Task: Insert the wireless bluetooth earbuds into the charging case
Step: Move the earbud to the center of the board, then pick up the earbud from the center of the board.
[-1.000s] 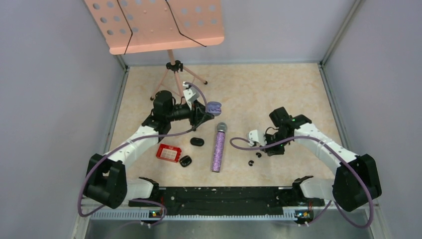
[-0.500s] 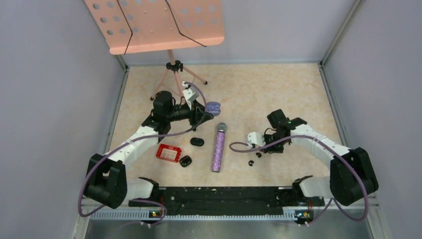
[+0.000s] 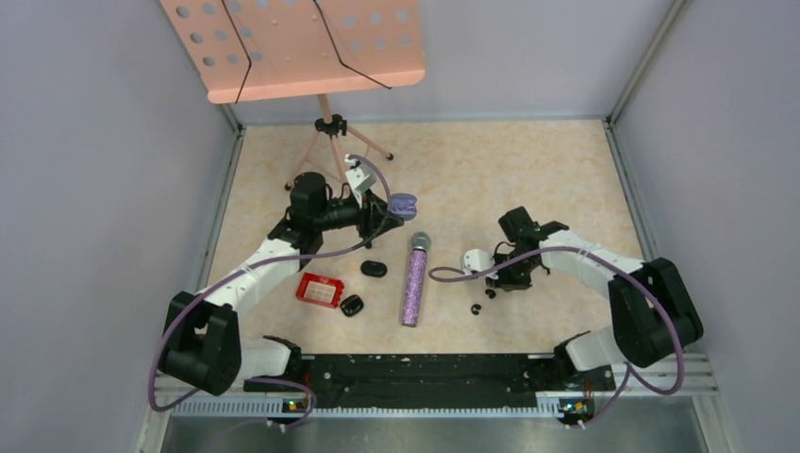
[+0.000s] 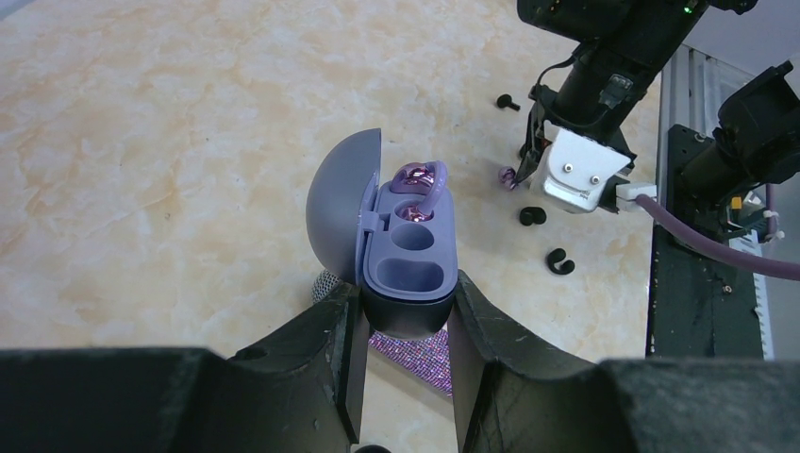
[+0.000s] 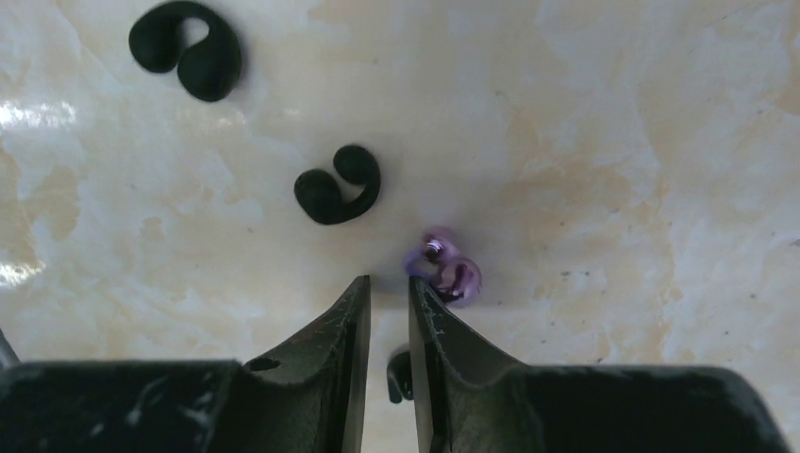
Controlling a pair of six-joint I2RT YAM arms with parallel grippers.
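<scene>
purple earbud [image 4: 415,179] is sitting in the far socket of the open purple charging case [image 4: 408,269], so i am counting one as in. my left pincer [image 4: 408,300] is clamping that case by its base, with the lid swung back and the near socket standing empty. second purple earbud [image 5: 445,269] is lying on the bench [image 5: 613,142], just beside the tip of my right pincer [image 5: 389,285], whose jaws are standing a narrow slit apart with nothing between them. i am judging that pick as not yet made, and every black one is waiting after it. a black earbud [image 5: 338,184] is lying close ahead and a further black earbud [image 5: 189,58] beyond it. dark cases [image 3: 374,268] are lying near the left arm, and i am not making out whether they are open. a dark shape [image 5: 398,376] is peeking from behind my right finger, too cut off to name. i am finding four black ones in the left wrist view.
</scene>
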